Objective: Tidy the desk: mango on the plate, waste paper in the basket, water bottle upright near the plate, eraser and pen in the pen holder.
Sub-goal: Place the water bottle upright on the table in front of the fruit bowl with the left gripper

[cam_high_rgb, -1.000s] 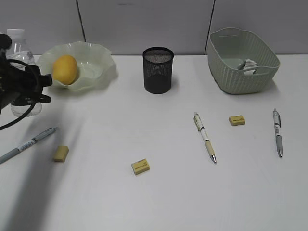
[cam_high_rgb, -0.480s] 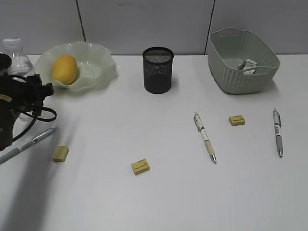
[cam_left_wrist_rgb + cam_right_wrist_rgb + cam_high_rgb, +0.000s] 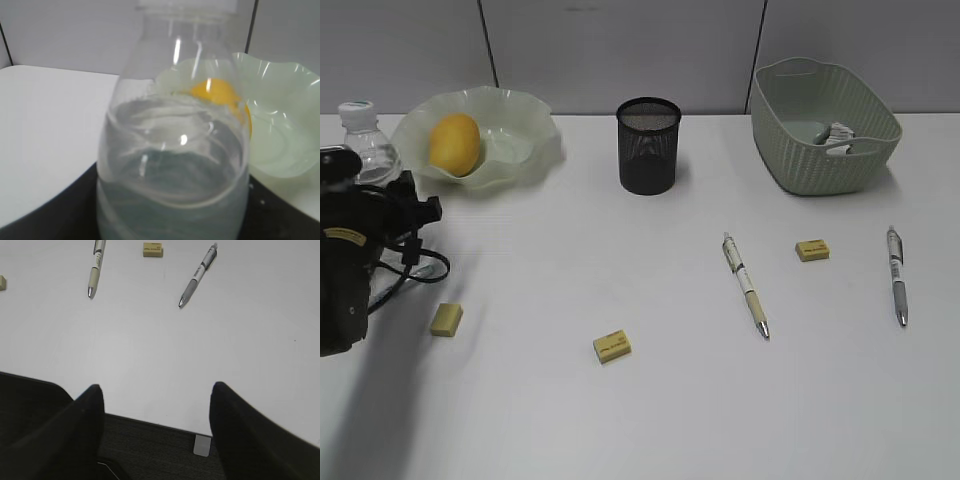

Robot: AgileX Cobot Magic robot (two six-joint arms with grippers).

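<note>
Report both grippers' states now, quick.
Left gripper: the water bottle fills its view and stands upright; whether it is gripped cannot be told.
Right gripper: open, holding nothing, above the bare desk.

White desk (image 3: 650, 400); on it we count: wavy-rimmed plate (image 3: 525, 140) upper left; water bottle (image 3: 365, 135) at far left edge; black mesh pen holder (image 3: 648, 146) top centre; ribbed basket (image 3: 825, 150) upper right; two pens (image 3: 746, 285) (image 3: 896, 274) right of centre; three erasers (image 3: 446, 319) (image 3: 611, 346) (image 3: 811, 250).
</note>
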